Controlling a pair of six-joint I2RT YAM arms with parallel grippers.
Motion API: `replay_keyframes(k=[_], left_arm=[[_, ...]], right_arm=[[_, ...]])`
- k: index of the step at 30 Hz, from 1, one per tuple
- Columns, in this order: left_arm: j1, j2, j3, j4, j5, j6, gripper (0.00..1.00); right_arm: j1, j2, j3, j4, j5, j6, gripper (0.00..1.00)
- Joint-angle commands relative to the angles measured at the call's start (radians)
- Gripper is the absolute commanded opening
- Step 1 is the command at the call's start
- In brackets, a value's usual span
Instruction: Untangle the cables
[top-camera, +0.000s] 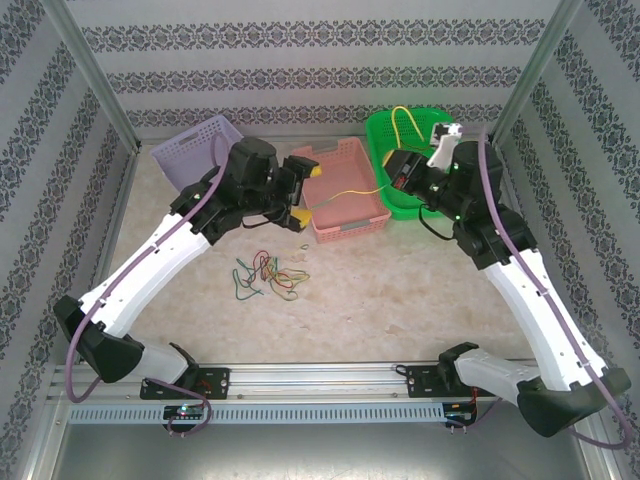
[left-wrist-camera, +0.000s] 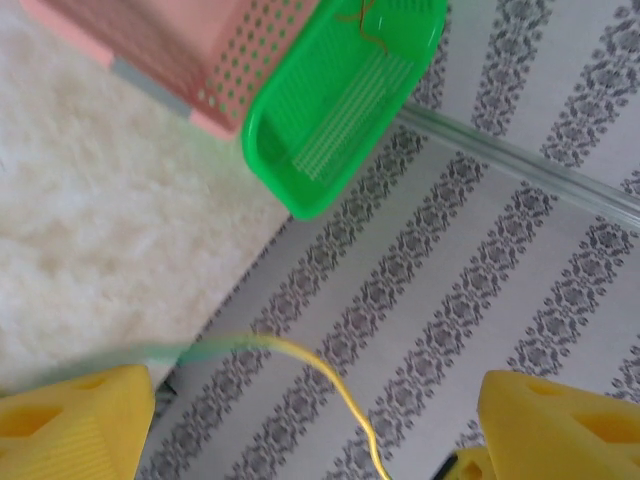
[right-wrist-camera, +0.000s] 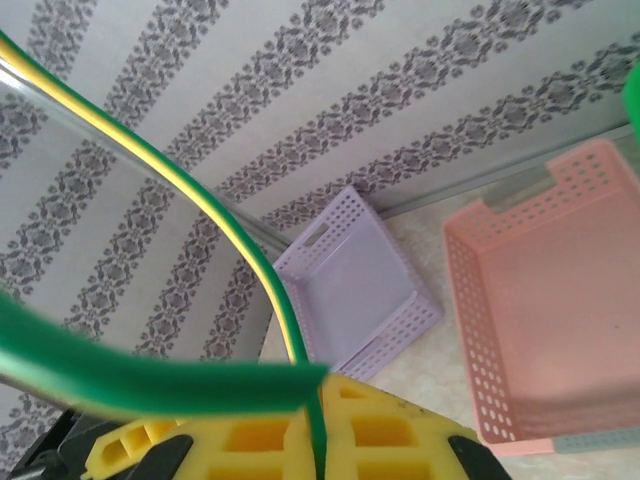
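Task status: early stage. Most of the cables (top-camera: 268, 272) lie in one loose knot on the counter (top-camera: 420, 290), near its middle and well apart from all three baskets. Green, yellow, orange-red and dark strands cross one another there, so separating that group is judged not yet done. One yellow-green cable (top-camera: 350, 192) is clear of the knot and runs through the air above the pink basket (top-camera: 365, 222) across toward the green basket (top-camera: 376, 140). The right fingers (right-wrist-camera: 380, 440) are closed on this cable, which emerges from between them and arcs upward in the right wrist view. The left fingers (left-wrist-camera: 75, 425) stand wide apart. The cable passes through the gap between them unpinched, so they hold nothing. A thin orange-red strand appears to lie in the green basket, though the left wrist view is too blurred to confirm it. Pose: the left arm (top-camera: 160, 250) reaches forward and inward, with its wrist at the left rim of the pink basket, near the lilac basket (top-camera: 195, 145). The right arm (top-camera: 530, 280) reaches forward and bends inward, with its wrist over the green basket.
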Motion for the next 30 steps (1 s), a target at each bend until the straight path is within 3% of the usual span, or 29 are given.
replay_keyframes(k=[1, 6, 10, 11, 14, 15, 19, 23, 26, 30], left_arm=[[-0.032, 0.023, -0.008, 0.112, 0.013, -0.19, 0.84], [-0.038, 0.06, 0.027, 0.095, 0.011, -0.209, 0.8], [-0.037, 0.077, -0.006, 0.137, -0.009, -0.212, 0.65], [-0.036, 0.079, -0.016, 0.153, -0.014, -0.21, 0.58], [-0.034, 0.066, -0.049, 0.168, -0.069, -0.207, 0.05], [-0.029, 0.059, -0.047, 0.156, -0.082, -0.197, 0.0], [-0.005, 0.043, 0.003, 0.046, -0.131, -0.091, 0.0], [0.007, 0.038, 0.036, -0.04, -0.189, 0.007, 0.0], [0.012, 0.048, 0.038, -0.06, -0.206, 0.053, 0.0], [0.03, 0.062, 0.061, -0.1, -0.231, 0.13, 0.0]], right_arm=[[0.056, 0.019, -0.017, 0.096, 0.051, 0.017, 0.0], [0.112, 0.031, -0.04, 0.134, 0.073, 0.027, 0.0], [0.134, 0.027, -0.06, 0.157, 0.074, 0.052, 0.0], [0.136, 0.025, -0.064, 0.16, 0.075, 0.059, 0.0], [0.142, 0.014, -0.082, 0.159, 0.074, 0.077, 0.0], [0.143, 0.009, -0.088, 0.154, 0.076, 0.081, 0.0], [0.127, -0.002, -0.1, 0.096, 0.072, 0.119, 0.0], [0.109, -0.025, -0.1, 0.064, 0.033, 0.165, 0.43], [0.109, -0.034, -0.061, -0.005, -0.016, 0.153, 0.53], [0.115, -0.087, -0.054, -0.078, -0.065, 0.077, 0.58]])
